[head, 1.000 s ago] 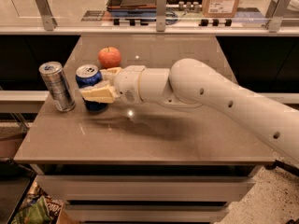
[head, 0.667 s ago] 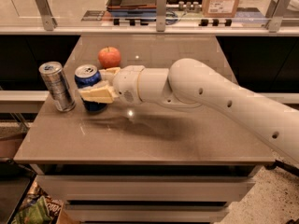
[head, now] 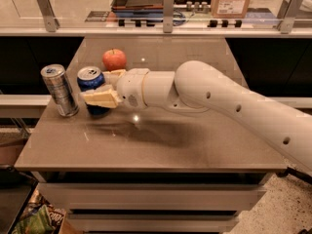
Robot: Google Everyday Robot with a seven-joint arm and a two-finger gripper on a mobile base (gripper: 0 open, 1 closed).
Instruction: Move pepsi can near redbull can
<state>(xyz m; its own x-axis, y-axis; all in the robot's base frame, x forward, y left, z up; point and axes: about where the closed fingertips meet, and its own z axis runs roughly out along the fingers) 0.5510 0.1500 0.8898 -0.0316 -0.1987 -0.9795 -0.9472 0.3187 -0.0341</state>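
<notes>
short dark blue pepsi can point(head: 90, 80) upright on brown tabletop point(head: 195, 145), just beside tall slim silver redbull can point(head: 59, 90), white two-finger gripper point(head: 96, 85) opening at its sides; placement looks near done, next: retract without tipping either

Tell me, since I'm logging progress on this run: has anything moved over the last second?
Only the gripper's fingers moved, opening. The gripper is at the pepsi can as before. The can stands close beside the redbull can, and the apple sits behind them in the same spot.
</notes>
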